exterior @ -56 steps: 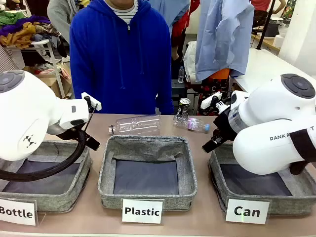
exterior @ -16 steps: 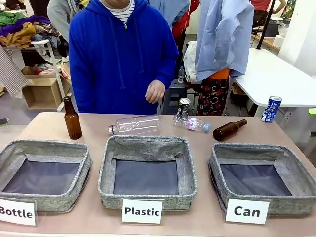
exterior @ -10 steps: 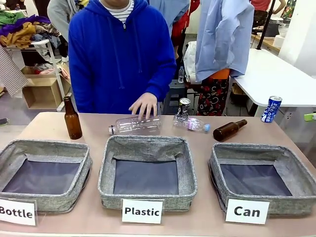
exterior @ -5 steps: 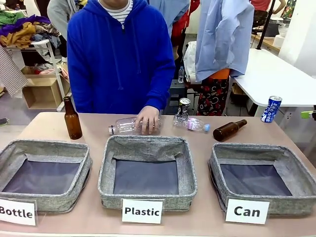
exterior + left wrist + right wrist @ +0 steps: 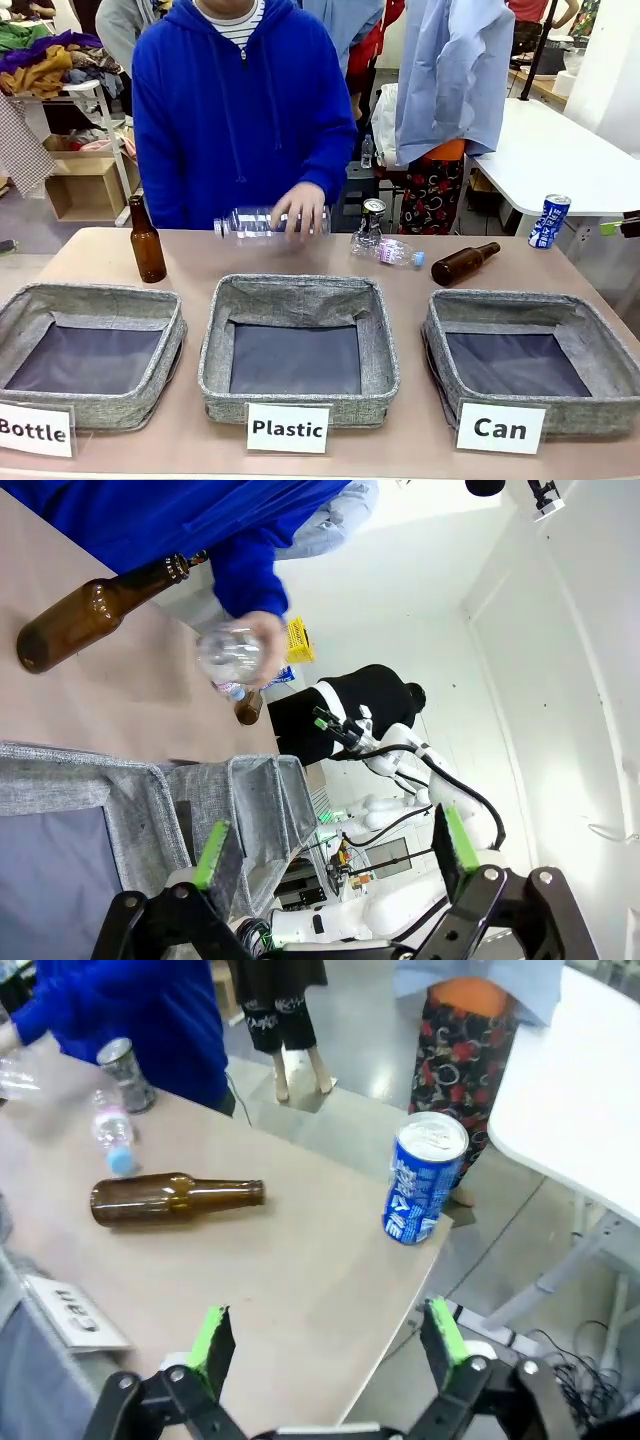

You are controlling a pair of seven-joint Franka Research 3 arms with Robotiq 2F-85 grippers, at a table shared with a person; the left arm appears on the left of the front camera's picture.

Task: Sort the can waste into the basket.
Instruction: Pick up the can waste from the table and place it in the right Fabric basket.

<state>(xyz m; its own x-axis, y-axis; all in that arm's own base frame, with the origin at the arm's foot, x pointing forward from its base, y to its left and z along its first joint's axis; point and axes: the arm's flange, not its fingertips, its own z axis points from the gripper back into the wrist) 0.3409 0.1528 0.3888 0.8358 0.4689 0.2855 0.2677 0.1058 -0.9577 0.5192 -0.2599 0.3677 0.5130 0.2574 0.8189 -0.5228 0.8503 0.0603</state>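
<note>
At the near right of the worktop (image 5: 420, 275) sits the grey basket (image 5: 585, 418) carded "Can", well apart from both cans. Left tool (image 5: 335, 840) and right tool (image 5: 327, 1332) each stand with jaws wide. The blue-and-white can (image 5: 549, 220) stands upright at the far right corner, and the crushed dark can (image 5: 373, 213) stands at the far edge's middle, just beside a small clear bottle (image 5: 390, 251).
</note>
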